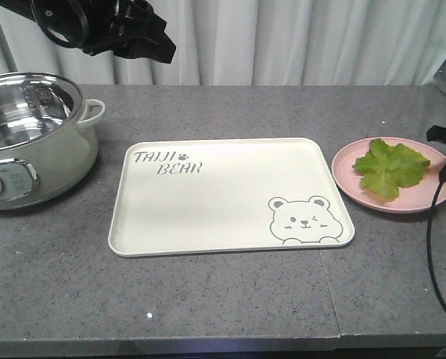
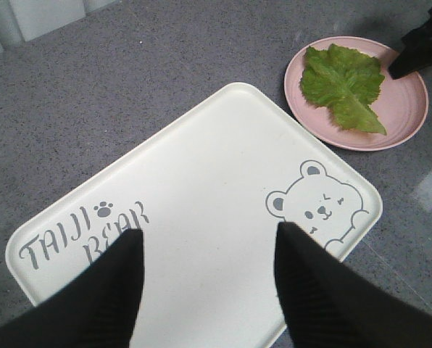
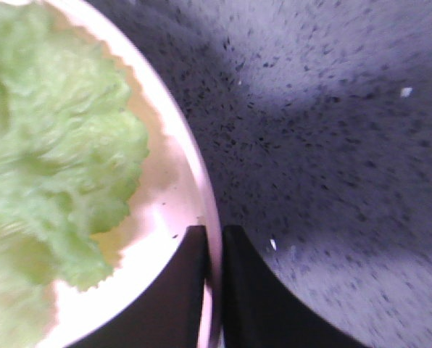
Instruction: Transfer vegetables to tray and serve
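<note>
At the speckled tabletop (image 1: 208, 299) right of the smooth tray (image 2: 201, 145), my right gripper (image 3: 214, 239) has its jaws pinching the rim of the round pink plate (image 3: 176, 181); my left gripper (image 2: 209, 250) hovers, jaws spread.

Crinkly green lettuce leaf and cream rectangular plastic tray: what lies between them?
Front view: between green lettuce leaf and cream tray, only the round pink plate's rim and bare grey counter.

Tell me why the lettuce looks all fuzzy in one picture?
Right wrist view: the lettuce is blurry because the camera sits very close, and the plate rim is blurry too. Left wrist view: it looks sharp. Front view: sharp too, with shiny glare inside the pot.
</note>
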